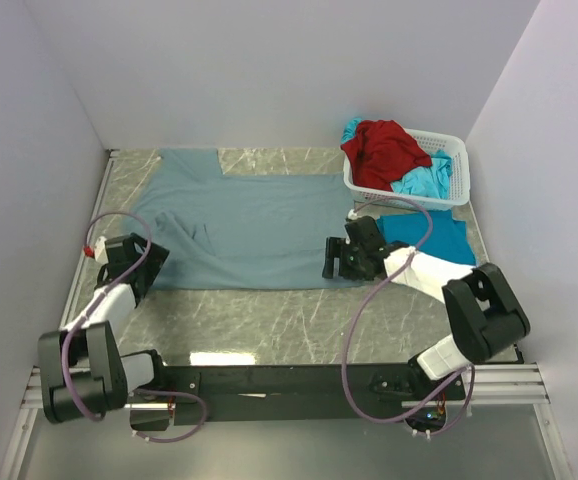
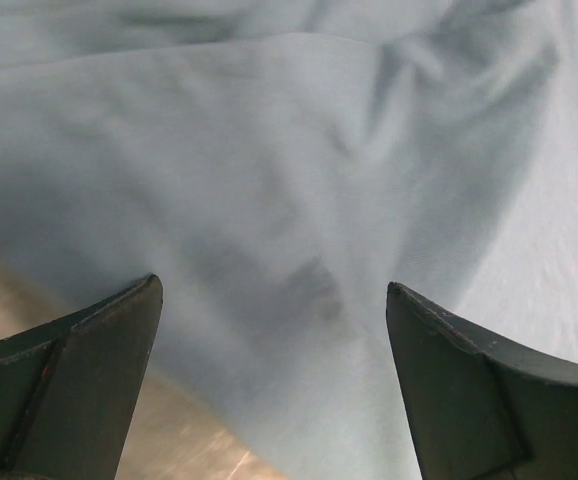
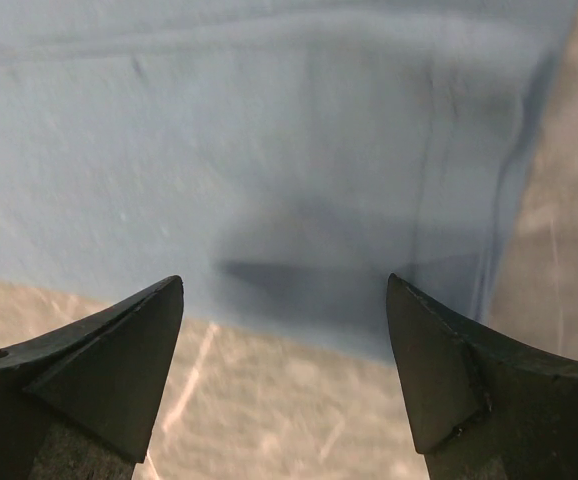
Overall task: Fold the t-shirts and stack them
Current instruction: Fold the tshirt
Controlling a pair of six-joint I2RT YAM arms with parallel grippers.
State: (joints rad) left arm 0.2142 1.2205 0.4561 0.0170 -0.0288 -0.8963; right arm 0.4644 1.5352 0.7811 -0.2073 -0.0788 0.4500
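A large grey-blue t-shirt lies spread flat across the middle of the table. My left gripper hovers open over its near left corner, where the wrist view shows the cloth rumpled under the jaws. At the shirt's near right corner my right gripper is also open, and its hem lies just beyond the fingertips. Nothing is between either pair of fingers. A red t-shirt and a turquoise one are heaped in the basket. Another turquoise t-shirt lies on the table behind the right arm.
The white lattice basket stands at the back right corner. Grey walls close in the table on the left, back and right. Bare marble shows between the shirt's near hem and the arm bases.
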